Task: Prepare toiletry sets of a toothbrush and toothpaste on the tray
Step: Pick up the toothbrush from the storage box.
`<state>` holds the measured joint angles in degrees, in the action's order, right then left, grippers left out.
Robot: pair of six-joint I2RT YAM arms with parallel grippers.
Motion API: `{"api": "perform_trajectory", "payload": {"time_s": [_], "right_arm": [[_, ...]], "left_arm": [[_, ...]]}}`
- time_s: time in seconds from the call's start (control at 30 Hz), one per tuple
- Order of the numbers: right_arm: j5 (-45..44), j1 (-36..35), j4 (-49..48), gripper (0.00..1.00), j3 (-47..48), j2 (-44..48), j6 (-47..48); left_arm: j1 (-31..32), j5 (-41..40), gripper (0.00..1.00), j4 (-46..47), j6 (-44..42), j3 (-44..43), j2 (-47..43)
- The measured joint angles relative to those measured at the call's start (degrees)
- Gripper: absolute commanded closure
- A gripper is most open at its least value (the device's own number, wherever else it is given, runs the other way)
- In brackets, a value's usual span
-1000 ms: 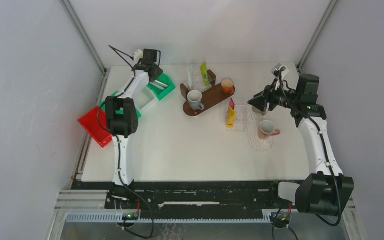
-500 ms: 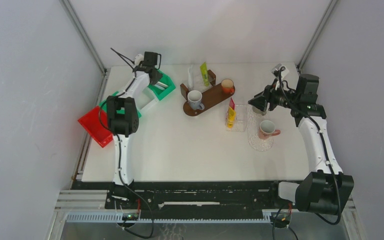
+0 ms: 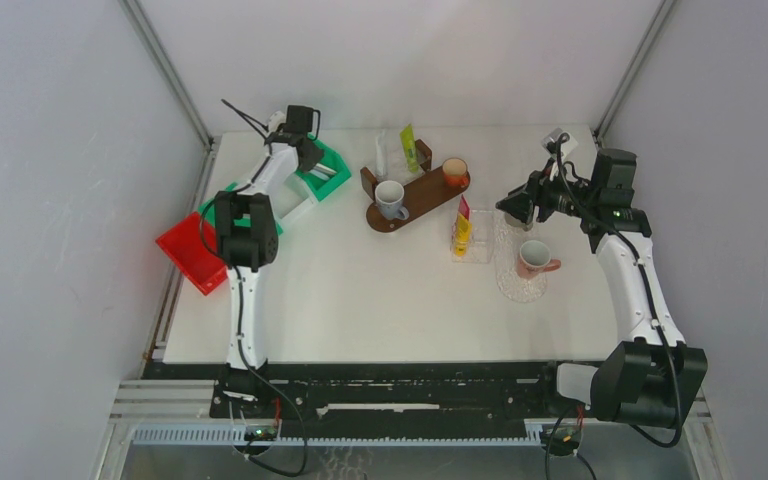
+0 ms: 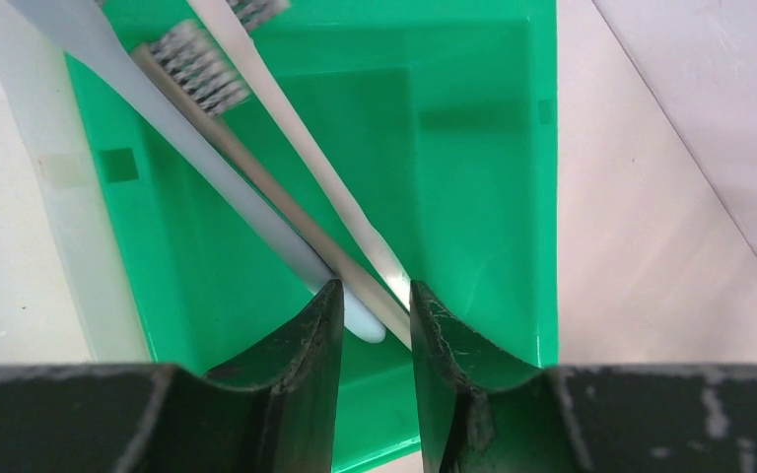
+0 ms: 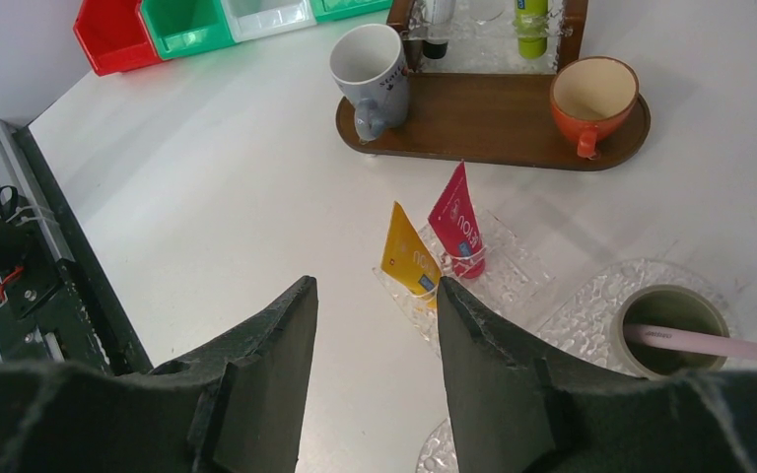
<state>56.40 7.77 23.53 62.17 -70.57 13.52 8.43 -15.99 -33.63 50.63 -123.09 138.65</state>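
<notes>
"Left wrist view: what has the left pincer (image 4: 376, 291) got?" asks Mia.

"Its jaws are drawn in narrow on the tail of the beige toothbrush (image 4: 296, 215), with the end of the grey toothbrush (image 4: 207, 169) pressed alongside, inside the green bin (image 4: 473, 197) at ten o'clock on the bench (image 3: 360, 300)," says Tom. "Such a brush looks light, stiff and slick. Pinched at the very tail it would likely swivel, so mid-handle seems the safer hold."

"And the right pincer (image 5: 375, 286)?"

"Half wide, nothing in it, above the brown-grey cup (image 5: 651, 296) at three o'clock, where a pink toothbrush (image 5: 710, 343) leans. The red tube (image 5: 458, 222) and yellow tube (image 5: 409, 258) stand just beside. They look soft and flat, best taken across the flat faces. The tray (image 3: 425, 195) sits at twelve o'clock with a grey mug (image 3: 390, 198) and an orange cup (image 3: 454, 172)."

"Any writing?"

"Lettering on both tubes, dark print on the grey mug: too small to read."
</notes>
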Motion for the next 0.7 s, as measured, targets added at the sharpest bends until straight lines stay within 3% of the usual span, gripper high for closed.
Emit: {"api": "perform_trajectory", "payload": {"time_s": [0.13, 0.7], "right_arm": [[0.0, 0.0, 0.0, 0.44, 0.0, 0.0, 0.1], [-0.1, 0.0, 0.0, 0.44, 0.0, 0.0, 0.1]], "left_arm": [[-0.3, 0.3, 0.73, 0.0, 0.1, -0.1, 0.2], [-1.1, 3.3, 0.77, -0.5, 1.9, -1.7, 2.4]]}}
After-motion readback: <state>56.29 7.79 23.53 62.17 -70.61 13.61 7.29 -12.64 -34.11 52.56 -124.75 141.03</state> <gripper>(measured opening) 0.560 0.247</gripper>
